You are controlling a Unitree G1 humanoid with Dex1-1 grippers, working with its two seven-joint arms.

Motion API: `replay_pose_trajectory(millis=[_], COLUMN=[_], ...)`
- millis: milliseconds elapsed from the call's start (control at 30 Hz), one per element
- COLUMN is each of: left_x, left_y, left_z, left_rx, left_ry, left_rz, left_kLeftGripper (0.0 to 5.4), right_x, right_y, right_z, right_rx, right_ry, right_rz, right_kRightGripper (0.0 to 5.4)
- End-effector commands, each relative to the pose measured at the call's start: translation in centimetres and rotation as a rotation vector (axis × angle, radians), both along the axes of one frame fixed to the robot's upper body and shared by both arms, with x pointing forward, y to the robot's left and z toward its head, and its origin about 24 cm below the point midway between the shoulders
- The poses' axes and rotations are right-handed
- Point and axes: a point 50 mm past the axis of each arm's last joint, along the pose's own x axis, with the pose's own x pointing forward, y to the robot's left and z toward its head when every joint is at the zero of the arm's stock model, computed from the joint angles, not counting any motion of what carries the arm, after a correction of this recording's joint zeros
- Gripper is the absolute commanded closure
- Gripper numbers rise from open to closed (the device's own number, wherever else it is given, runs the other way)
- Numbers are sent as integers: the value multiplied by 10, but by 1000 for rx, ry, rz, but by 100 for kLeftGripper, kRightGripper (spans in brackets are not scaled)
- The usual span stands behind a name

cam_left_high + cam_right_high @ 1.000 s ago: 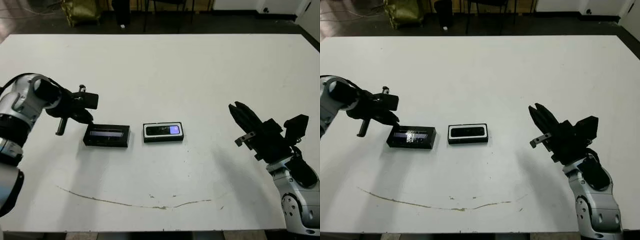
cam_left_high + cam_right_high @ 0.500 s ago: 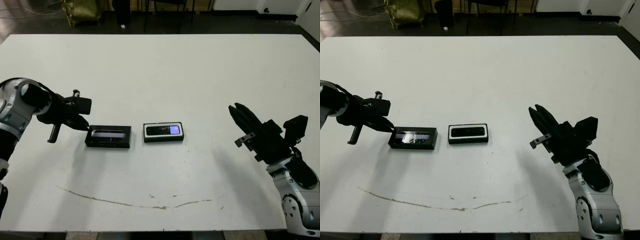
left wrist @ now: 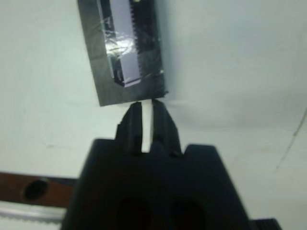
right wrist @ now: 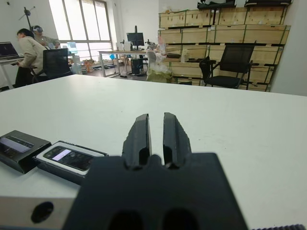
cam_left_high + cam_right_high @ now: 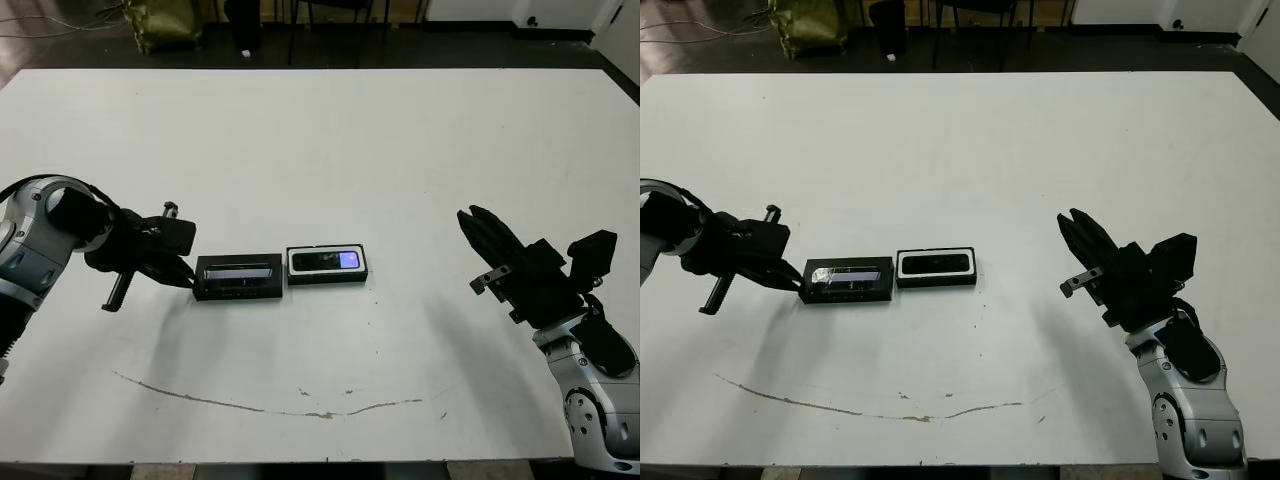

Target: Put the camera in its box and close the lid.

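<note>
While the camera lies flat inside the box, glossy face up with its bluish-purple patch at the 3 o'clock end, the white lining shows as a thin frame around it. The box sits near the middle of the white table, uncovered. Just beside it at 9 o'clock lies the lid, window strip facing up; its near end looks to touch the box, or very nearly so. At the lid's own 9 o'clock end is the left gripper, whose two fingers are drawn close together with only a narrow slit between them and nothing clasped; in the left wrist view the fingertips sit right at the edge of the lid's short end. Well apart from the box, toward 3 o'clock, the right gripper hovers above the table, its fingers nearly together and empty. A thin brownish streak curves across the table at 6 o'clock of the box. A seated person shows far beyond the table in the right wrist view.
</note>
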Motion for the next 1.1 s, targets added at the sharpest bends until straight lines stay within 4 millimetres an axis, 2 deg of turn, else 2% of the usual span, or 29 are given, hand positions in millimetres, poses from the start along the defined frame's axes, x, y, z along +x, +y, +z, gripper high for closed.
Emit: replay_pose_trajectory(millis=[33,367,633,767,933,1033,1100], left_x=[-10,-26,-34,-23,-16,-10,0], left_y=[2,-15,-26,-13,5,15,23], left_z=[-6,5,16,33,74,97,101], left_rx=[-1,-48,-21,-13,34,-43,-144], left_ry=[65,154,139,92,-97,-226,-285], left_rz=[-20,-33,-44,-46,31,110,182], left_kLeftGripper=[540,540,540,540,540,540,540], right_x=[0,0,-1,0,1,2,2], right_y=[-5,-5,-4,-5,-5,-4,-3], right_z=[-5,-5,-4,-5,-6,-6,-6], right_rx=[-13,-17,-22,-21,-2,-5,-14], right_ry=[26,41,41,33,36,34,31], right_rz=[-3,-5,-13,0,14,13,13], right_kRightGripper=[539,539,539,539,539,539,539])
